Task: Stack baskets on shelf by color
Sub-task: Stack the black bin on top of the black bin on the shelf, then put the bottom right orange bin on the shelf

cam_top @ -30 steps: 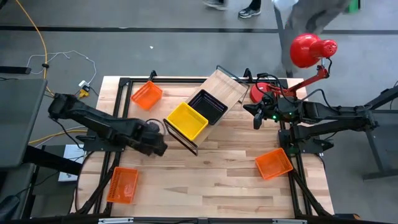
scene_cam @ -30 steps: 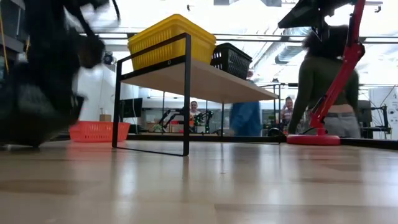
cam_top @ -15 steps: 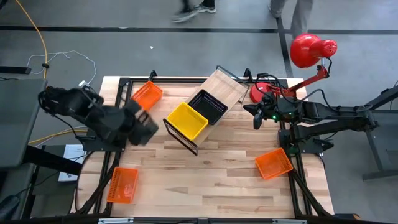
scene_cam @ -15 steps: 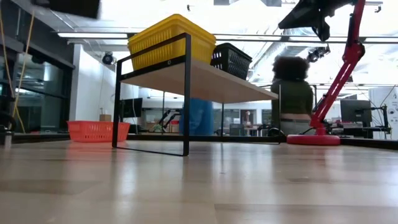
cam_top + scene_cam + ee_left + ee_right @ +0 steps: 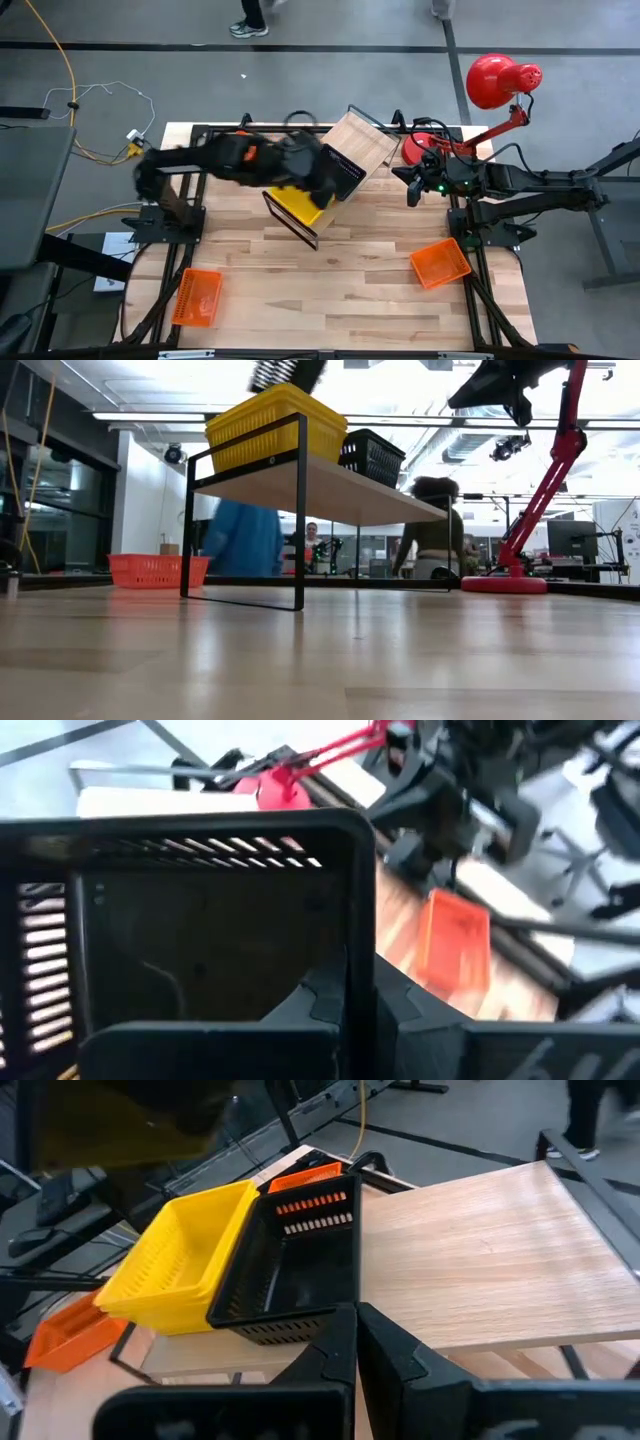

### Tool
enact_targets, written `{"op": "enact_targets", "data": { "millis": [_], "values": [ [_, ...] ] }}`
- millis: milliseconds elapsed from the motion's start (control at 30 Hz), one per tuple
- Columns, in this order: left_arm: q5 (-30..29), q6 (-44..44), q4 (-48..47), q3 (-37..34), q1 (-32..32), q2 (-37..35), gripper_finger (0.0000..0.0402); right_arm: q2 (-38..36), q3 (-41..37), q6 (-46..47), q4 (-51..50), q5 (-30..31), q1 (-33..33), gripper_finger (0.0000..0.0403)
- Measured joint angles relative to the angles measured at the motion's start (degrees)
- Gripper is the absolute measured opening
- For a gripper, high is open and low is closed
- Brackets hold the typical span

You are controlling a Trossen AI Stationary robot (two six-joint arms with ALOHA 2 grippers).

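At the table's near left corner we are seeing one orange basket (image 5: 197, 297) lying flat on the table (image 5: 350, 300). Beyond it the left arm is stretching from its base at the left edge across to the shelf (image 5: 368, 140), and it is hiding most of a second orange basket (image 5: 248, 152) at the far left. The left gripper (image 5: 343, 990) is hanging over the shelf's near end with its fingers pressed together. Its wrist view is showing a black basket (image 5: 348, 172) close ahead, held by its rim between the fingers. On the shelf, which is standing slantwise at mid-table, the yellow basket (image 5: 300, 205) is sitting at the near end and another black basket is touching it on the far side. The rest of the board is lying bare.

Further right, a third orange basket (image 5: 440, 263) is resting on the table near the right edge. The right gripper (image 5: 352, 1318) is waiting at that edge, beside the red lamp's base (image 5: 415, 150), facing the shelf with fingers closed on nothing. In the low view we are seeing three people (image 5: 245, 540) in the room behind.
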Motion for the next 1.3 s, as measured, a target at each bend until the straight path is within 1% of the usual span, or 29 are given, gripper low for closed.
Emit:
{"op": "enact_targets", "data": {
  "millis": [133,267,400,533,833,1000,1300],
  "values": [
    [0.7,0.0,5.7,0.2,2.2,4.6,0.0,0.0,0.0,0.0,-0.5,2.5,0.0,0.0],
    [1.5,0.0,5.4,0.2,4.2,8.3,0.0,0.0,0.0,0.0,-0.4,3.0,0.0,0.0],
    [3.9,1.4,5.0,0.2,5.3,10.8,0.0,0.0,0.0,0.0,-0.4,3.0,0.0,0.0],
    [4.2,2.0,4.3,0.2,5.3,12.6,0.0,0.0,0.0,0.1,-0.3,3.0,0.0,0.0],
    [3.7,4.8,2.7,0.2,5.3,13.3,0.0003,0.0,0.0,0.1,-0.3,3.0,0.0,0.0],
    [3.7,6.0,2.8,0.2,5.3,13.3,0.0031,0.0,0.0,0.0,-0.3,3.0,0.0,0.0],
    [3.2,10.2,2.7,0.2,5.6,13.0,0.0122,0.0,0.0,0.3,-0.3,3.0,0.0,0.0]
  ]
}}
